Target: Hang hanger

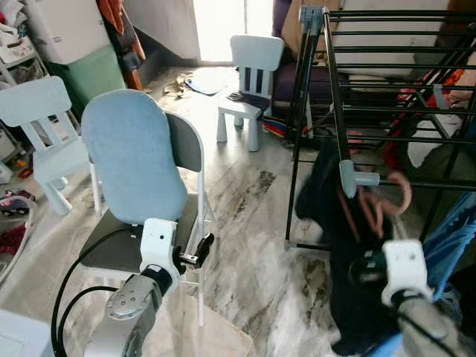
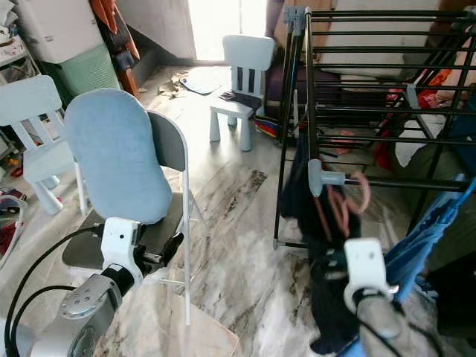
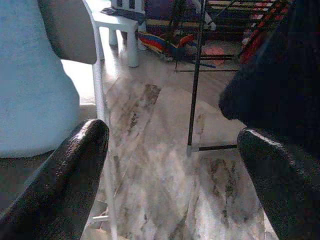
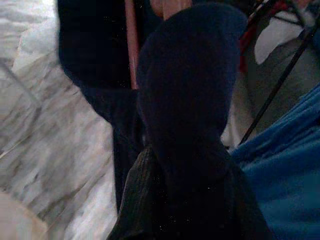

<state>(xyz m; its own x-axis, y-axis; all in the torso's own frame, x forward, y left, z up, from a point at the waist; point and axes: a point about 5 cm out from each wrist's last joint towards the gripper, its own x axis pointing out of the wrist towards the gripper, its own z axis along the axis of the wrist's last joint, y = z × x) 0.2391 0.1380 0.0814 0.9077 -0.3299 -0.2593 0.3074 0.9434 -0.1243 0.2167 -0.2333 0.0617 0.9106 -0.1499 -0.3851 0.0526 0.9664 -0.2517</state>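
Right arm: you see it raised at the lower right, silver forearm and white wrist block pointing up toward the drying rack (image 1: 387, 89).
Right gripper (image 4: 185, 165): your wrist view looks along ribbed black fingers that sit tight together around a bunched dark navy garment (image 1: 349, 245); the pincer is closed on that cloth.
Hanger (image 1: 379, 201): pinkish-red, thin and curved, blurred; its hook shows at a black rail of the rack just beside the grey plastic joint (image 1: 353, 178), with the dark garment draped from it. You cannot tell whether the hook rests on the rail.
Left arm: it reaches forward at the lower left, silver elbow, white wrist block, black cables looping beneath it, just in front of the folding chair (image 1: 137, 163).
Left gripper (image 3: 170, 165): spread wide, nothing between the two fingers; each finger (image 3: 65, 175) is rounded, matte black and finely textured.
Rack: thin black metal bars in parallel rows, grey corner fittings; blue fabric (image 1: 450, 230) hangs at its right side.
Chair: white tubular frame, grey seat, rounded pale blue padded cover on the back.
Floor (image 1: 245, 216): glossy marble-patterned tile, grey and brown veins.
Background: a small white child's chair (image 1: 249, 82) with a slatted back.
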